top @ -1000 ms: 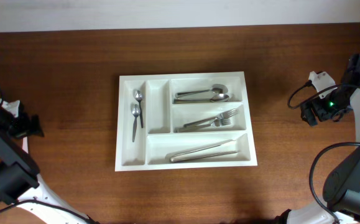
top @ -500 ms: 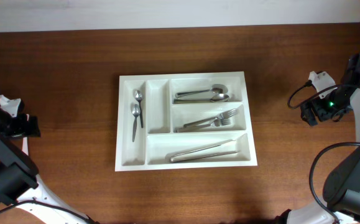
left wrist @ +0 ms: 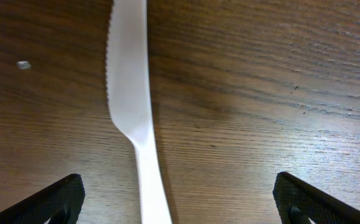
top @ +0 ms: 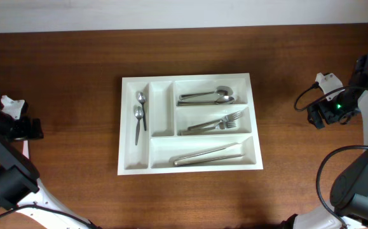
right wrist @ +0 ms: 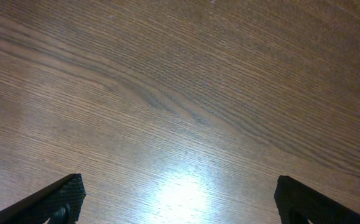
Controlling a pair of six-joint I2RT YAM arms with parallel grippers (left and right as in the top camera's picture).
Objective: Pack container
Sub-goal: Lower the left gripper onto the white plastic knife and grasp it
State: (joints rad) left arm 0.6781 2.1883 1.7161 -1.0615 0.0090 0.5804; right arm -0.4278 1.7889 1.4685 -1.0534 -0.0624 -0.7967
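1. The container [top: 163, 108] is sitting flat in the middle of the bench [top: 56, 63], well apart from both arms.
2. It's holding cutlery: two small spoons [top: 139, 114] in the leftmost narrow slot, with bigger spoons [top: 206, 97], forks [top: 218, 123] and long flat pieces [top: 209, 154] (knives by the look of them) in the wide ones.
3. The left arm [top: 15, 127] is hanging by the bench's left edge, jaws spread wide either side of a white plastic knife [left wrist: 129, 93], not touching it.
4. The right arm [top: 333, 109] is hanging over bare wood, jaws spread wide too, pinching nothing.
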